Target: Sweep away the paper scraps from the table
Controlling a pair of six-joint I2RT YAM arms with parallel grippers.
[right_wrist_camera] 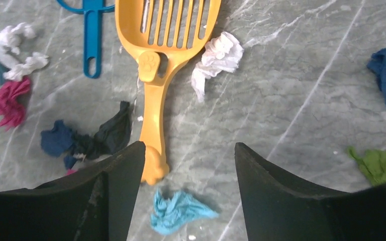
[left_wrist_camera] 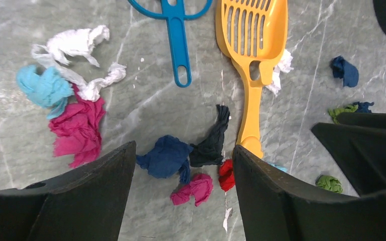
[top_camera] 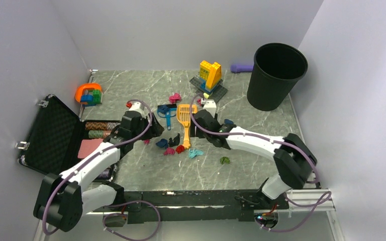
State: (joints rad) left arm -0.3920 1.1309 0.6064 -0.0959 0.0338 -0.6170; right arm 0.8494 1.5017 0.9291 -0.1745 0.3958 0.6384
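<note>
- The paper scraps (top_camera: pixel 178 148) all lie on the table (top_camera: pixel 261 165). Most are bunched mid-table between my two arms. Strays include a green one (top_camera: pixel 224 160) nearer the right arm, a magenta one (top_camera: pixel 175 97) farther back and a red one (top_camera: pixel 129 104) by the left wrist.
- In the left wrist view I count a magenta wad (left_wrist_camera: pixel 78 128), a teal one (left_wrist_camera: pixel 42 85), white twists (left_wrist_camera: pixel 75 42), a dark blue wad (left_wrist_camera: pixel 166 156) and a red one (left_wrist_camera: pixel 226 174). None has been gathered into a pile.
- The yellow slotted scoop (top_camera: pixel 183 118) lies flat among them with nothing in its tray that I can see. A white wad (right_wrist_camera: pixel 216 52) sits just beside its edge and a teal wad (right_wrist_camera: pixel 176 213) lies off the handle's end.
- The blue-handled tool (top_camera: pixel 167 111) lies flat beside the scoop, and neither gripper holds it.
- The left gripper (left_wrist_camera: pixel 183 165) hovers over the blue and magenta wads with its fingers apart and nothing between them.
- The right gripper (right_wrist_camera: pixel 188 150) has its fingers spread too. One finger (right_wrist_camera: pixel 120 170) stands right by the end of the scoop handle, but it has no grip on it.
- The black bin (top_camera: pixel 276 75) stands at the far right corner, well apart from the scraps. Its inside is too dark for me to say whether anything is in it.
- My judgement is that the sweeping proper has not begun. Picking up a tool, gathering the wads and clearing them off the table are all left to do.
</note>
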